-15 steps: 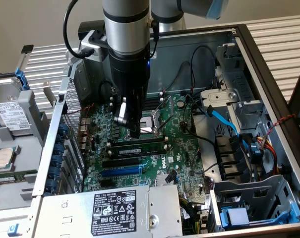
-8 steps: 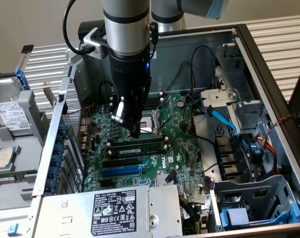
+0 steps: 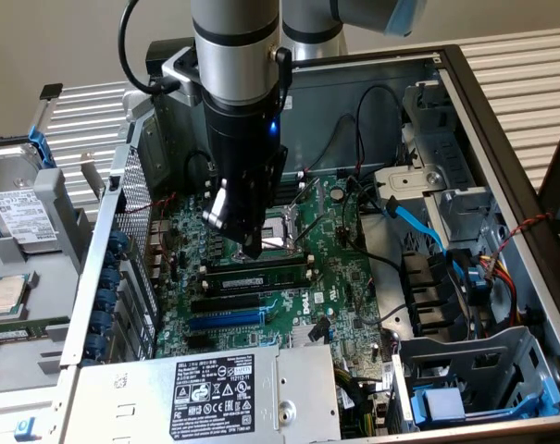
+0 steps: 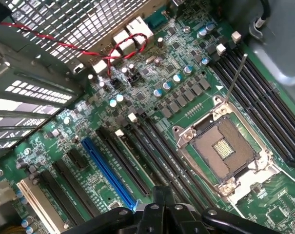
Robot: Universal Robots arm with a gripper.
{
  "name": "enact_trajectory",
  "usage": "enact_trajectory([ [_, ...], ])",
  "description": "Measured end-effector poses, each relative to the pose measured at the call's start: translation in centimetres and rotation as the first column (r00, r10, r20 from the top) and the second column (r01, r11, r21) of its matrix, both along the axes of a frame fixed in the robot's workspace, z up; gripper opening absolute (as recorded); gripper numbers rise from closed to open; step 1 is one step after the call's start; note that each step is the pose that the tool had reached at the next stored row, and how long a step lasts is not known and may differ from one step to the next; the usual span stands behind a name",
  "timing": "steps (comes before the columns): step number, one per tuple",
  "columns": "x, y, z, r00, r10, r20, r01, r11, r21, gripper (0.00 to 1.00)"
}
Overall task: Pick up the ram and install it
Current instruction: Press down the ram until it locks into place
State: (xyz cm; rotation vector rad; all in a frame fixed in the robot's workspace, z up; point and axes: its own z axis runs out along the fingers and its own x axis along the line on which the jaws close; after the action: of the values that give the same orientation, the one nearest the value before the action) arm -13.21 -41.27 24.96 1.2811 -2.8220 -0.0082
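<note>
In the exterior view a thin green strip with dark chips, the ram (image 3: 261,277), stands on edge along the black memory slots (image 3: 261,266) on the motherboard. My gripper (image 3: 252,248) hangs straight down inside the open computer case, its tip just above the left half of that strip. The fingers are pressed together with nothing visible between them. In the wrist view the shut gripper (image 4: 161,195) points at the long black memory slots (image 4: 152,146) beside the CPU socket. I cannot make out the ram there from above.
The open CPU socket (image 4: 225,151) with its raised metal lever lies beside the slots. A blue expansion slot (image 3: 226,319) runs on the other side. The power supply (image 3: 215,393) stands at the front, and cables and a blue data lead (image 3: 418,227) are at the exterior view's right.
</note>
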Motion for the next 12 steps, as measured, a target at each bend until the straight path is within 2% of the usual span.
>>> enact_trajectory([
  [3,0.00,0.00,-0.04,0.9988,-0.050,0.0000,0.050,0.9988,0.0000,0.11],
  [6,0.00,0.00,-0.10,0.9949,-0.100,0.0000,0.100,0.9949,0.0000,0.11],
  [9,0.00,0.00,-0.16,0.9886,-0.150,0.0000,0.150,0.9886,0.0000,0.11],
  [12,0.00,0.00,-0.22,0.9799,-0.200,0.0000,0.200,0.9799,0.0000,0.11],
])
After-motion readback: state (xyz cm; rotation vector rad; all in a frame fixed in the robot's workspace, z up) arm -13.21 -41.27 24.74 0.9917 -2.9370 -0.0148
